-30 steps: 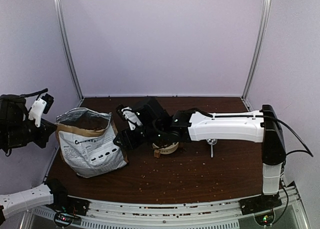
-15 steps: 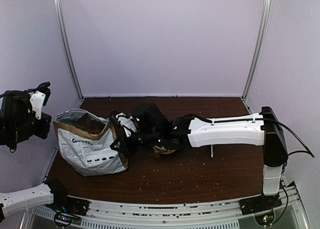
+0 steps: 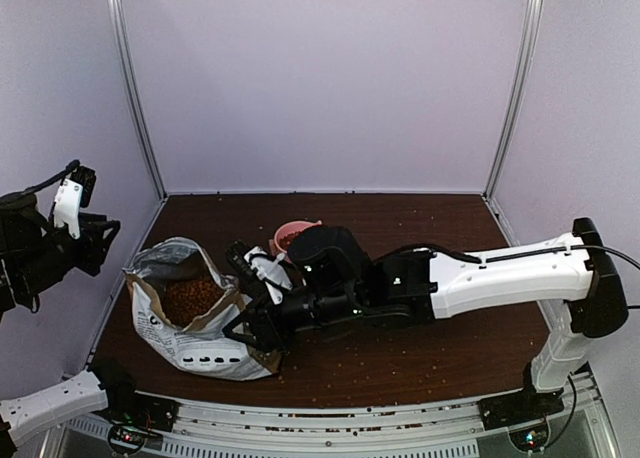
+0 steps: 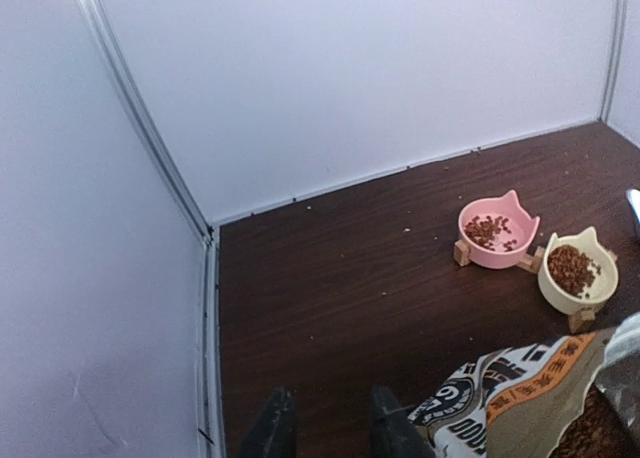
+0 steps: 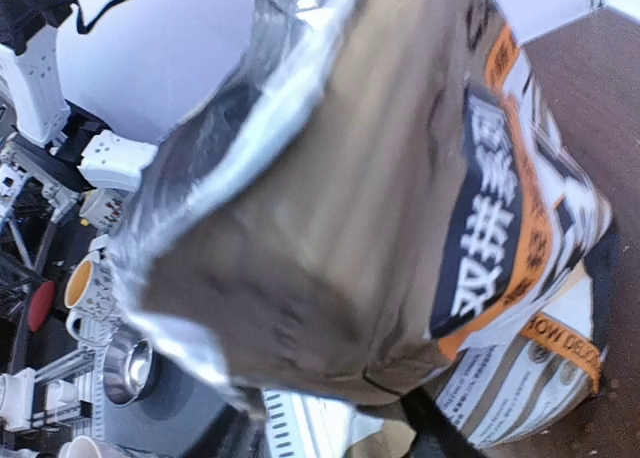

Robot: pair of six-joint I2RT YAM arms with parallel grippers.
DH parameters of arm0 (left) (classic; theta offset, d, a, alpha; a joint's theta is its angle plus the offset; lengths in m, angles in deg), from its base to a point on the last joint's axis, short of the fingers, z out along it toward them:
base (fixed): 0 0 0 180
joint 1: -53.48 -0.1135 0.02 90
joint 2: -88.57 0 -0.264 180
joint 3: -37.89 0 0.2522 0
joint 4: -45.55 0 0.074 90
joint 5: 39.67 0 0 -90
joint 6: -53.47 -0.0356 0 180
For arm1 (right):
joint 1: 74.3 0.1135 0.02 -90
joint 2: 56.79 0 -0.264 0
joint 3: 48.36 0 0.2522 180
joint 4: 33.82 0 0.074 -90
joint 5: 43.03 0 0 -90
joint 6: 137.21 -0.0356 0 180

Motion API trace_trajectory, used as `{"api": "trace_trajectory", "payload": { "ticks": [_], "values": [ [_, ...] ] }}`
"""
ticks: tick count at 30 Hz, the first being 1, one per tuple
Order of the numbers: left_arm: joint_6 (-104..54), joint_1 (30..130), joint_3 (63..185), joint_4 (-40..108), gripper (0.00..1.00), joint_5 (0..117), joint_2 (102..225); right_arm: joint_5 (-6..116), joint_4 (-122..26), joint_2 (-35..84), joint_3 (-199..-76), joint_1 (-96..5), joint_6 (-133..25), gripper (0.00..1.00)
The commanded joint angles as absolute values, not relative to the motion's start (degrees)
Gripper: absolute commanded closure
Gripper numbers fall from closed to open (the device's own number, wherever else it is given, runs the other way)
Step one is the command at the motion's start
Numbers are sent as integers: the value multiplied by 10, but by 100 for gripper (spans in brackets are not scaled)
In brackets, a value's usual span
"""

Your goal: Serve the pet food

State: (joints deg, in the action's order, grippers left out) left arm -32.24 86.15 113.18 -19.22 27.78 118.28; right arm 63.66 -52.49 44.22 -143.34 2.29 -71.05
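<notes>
The reddish-brown dry kibble heaps loose in the open printed foil bag, just beyond my right gripper. I cannot tell whether its jaws are pinching the wall. The pellets look light and free-rolling, so I'd grip the soft bag instead. My left gripper is part-open and empty, well away.

Dark-brown wooden desk, white, tan and orange printed bag standing open at its left front, pink cat-eared bowl and cream cat-eared bowl side by side on small wooden feet, small dark-brown kibble pellets strewn loose near the front edge.
</notes>
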Motion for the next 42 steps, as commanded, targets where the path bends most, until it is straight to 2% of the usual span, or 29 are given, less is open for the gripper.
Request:
{"api": "trace_trajectory", "payload": {
  "ticks": [1,4,7,9,16,28,29,30,35,42],
  "values": [
    [-282,858,1161,-221,54,376,1199,610,-559,386,-1466,17,-648,45],
    [-238,859,1177,-257,31,439,1219,592,-578,357,-1454,16,-590,32],
    [-226,858,1175,-254,20,514,1215,576,-574,347,-1437,15,-528,23],
    [-225,858,1170,-238,16,544,1208,572,-581,357,-1448,15,-491,22],
    [-246,858,1166,-234,14,606,1211,587,-554,392,-1465,15,-368,22],
    [-319,858,1172,-231,13,661,1220,530,-508,470,-1517,17,-282,23],
    [-326,859,1171,-224,12,667,1220,520,-509,474,-1523,18,-278,25],
    [-333,859,1169,-219,12,678,1219,514,-510,477,-1527,17,-277,33],
    [-350,859,1181,-184,10,747,1247,471,-480,452,-1505,16,-307,100],
    [-405,858,1213,-183,11,815,1329,528,-370,375,-1389,-12,-413,100]
  ]
}}
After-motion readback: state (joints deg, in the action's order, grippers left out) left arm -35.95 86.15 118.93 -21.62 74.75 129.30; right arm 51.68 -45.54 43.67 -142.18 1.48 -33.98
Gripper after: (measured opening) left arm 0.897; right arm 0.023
